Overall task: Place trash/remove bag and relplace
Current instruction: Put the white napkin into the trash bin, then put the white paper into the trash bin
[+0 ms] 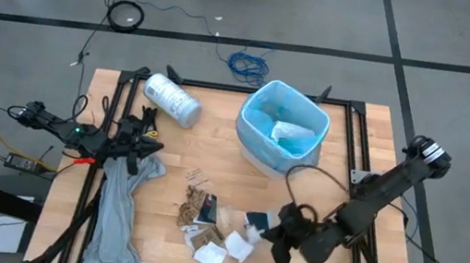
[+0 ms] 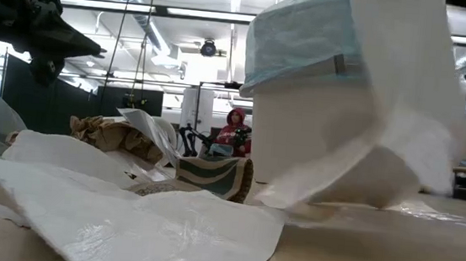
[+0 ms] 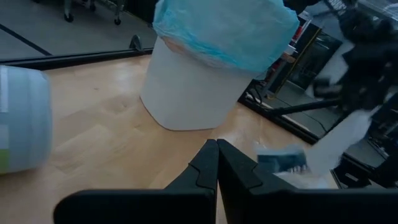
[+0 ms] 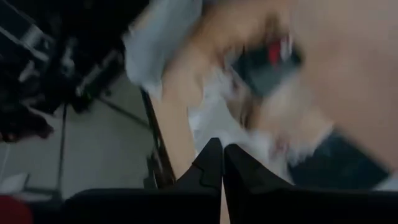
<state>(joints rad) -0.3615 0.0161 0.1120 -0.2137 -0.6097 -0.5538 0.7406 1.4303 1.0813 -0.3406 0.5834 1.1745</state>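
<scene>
A white bin [image 1: 254, 158] lined with the light-blue bag [image 1: 283, 120] stands near the middle of the table's far edge. Trash scraps of white paper, brown wrappers and a dark packet [image 1: 204, 216] lie near the front edge. My right gripper [image 1: 276, 248] is above their right end, shut on a white paper scrap [image 3: 347, 134]. My left gripper [image 1: 155, 148] is shut and holds nothing at the table's left, above the top end of a long grey plastic sheet [image 1: 119, 217] that lies on the table. My right gripper holds the white paper by its upper part, slanting down from the table's right; motion blur hides the exact place of contact. The paper [image 2: 404, 112] hangs below the fingers. Its lower end [image 2: 295, 193] is close to the table top; I cannot tell whether it touches.
A white printed roll [image 1: 172, 99] lies on its side at the far left of the table. A black frame runs along the table's edges [image 1: 223, 86]. Bare wood lies between the roll, the bin and the scraps.
</scene>
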